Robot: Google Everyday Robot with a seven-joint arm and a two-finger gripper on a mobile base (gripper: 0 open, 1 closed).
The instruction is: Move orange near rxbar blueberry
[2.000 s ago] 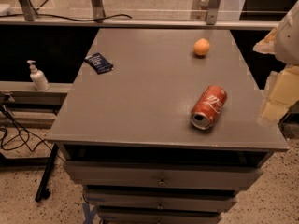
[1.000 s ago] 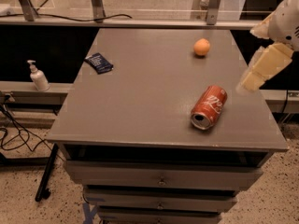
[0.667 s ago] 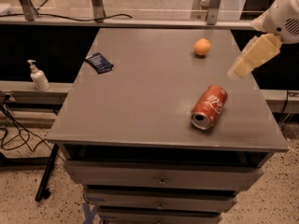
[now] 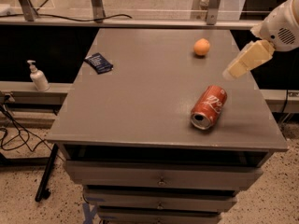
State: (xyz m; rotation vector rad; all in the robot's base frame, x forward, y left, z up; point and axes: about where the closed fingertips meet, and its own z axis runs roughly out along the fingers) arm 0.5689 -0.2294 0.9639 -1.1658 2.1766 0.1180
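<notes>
The orange (image 4: 202,46), small and round, sits on the grey table (image 4: 140,101) at the far right. The rxbar blueberry (image 4: 98,62), a flat dark navy wrapper, lies near the table's far left edge. My gripper (image 4: 231,72) hangs above the table's right side, right of and nearer than the orange, apart from it. Its cream-coloured arm reaches in from the upper right. Nothing shows in it.
A red soda can (image 4: 209,107) lies on its side at the near right of the table, open end toward the front. A soap pump bottle (image 4: 38,77) stands on a ledge left of the table. Drawers sit below the tabletop. Cables lie on the floor at left.
My gripper has moved left from the table's right edge, over the table toward the orange. The orange, can and bar have not moved.
</notes>
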